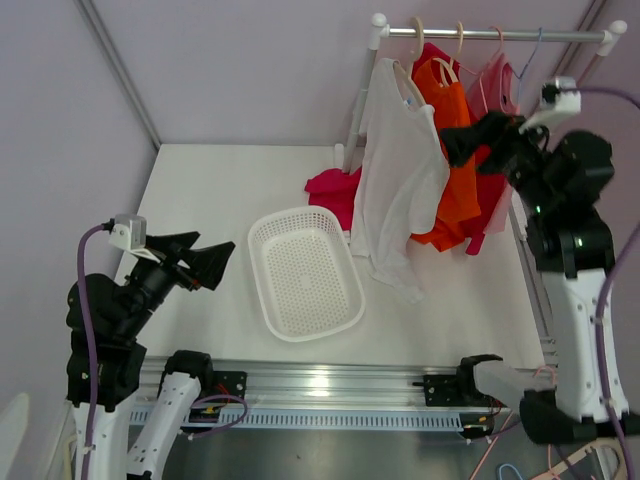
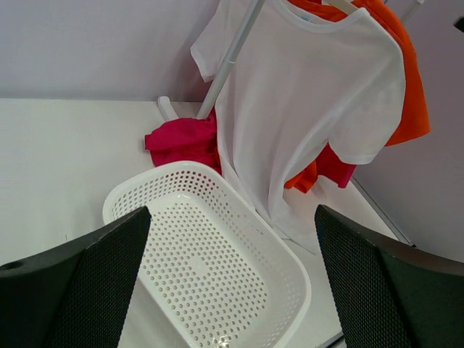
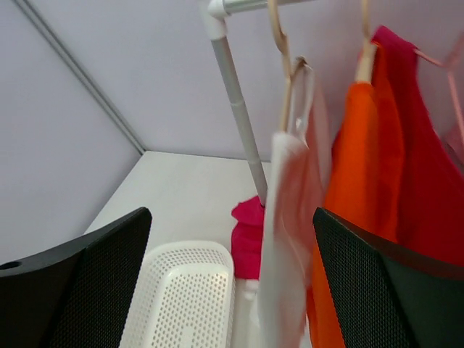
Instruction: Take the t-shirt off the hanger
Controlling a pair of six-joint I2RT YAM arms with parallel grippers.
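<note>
One white t-shirt (image 1: 400, 170) hanging, one orange shirt (image 1: 458, 170) right beside it, one basket (image 1: 290, 214), one pink heap (image 1: 330, 190); left gripper (image 1: 215, 241) and right gripper (image 1: 448, 145) both spread wide, empty

A white perforated basket (image 1: 305, 275) is being carried by the white desk (image 1: 215, 200) near the centre of the frame, sitting at a diagonal. A crumpled magenta garment (image 1: 332, 190) is being borne just above and right of it, beside the foot of the rack pole (image 1: 356, 120), which is also being supported there.
</note>
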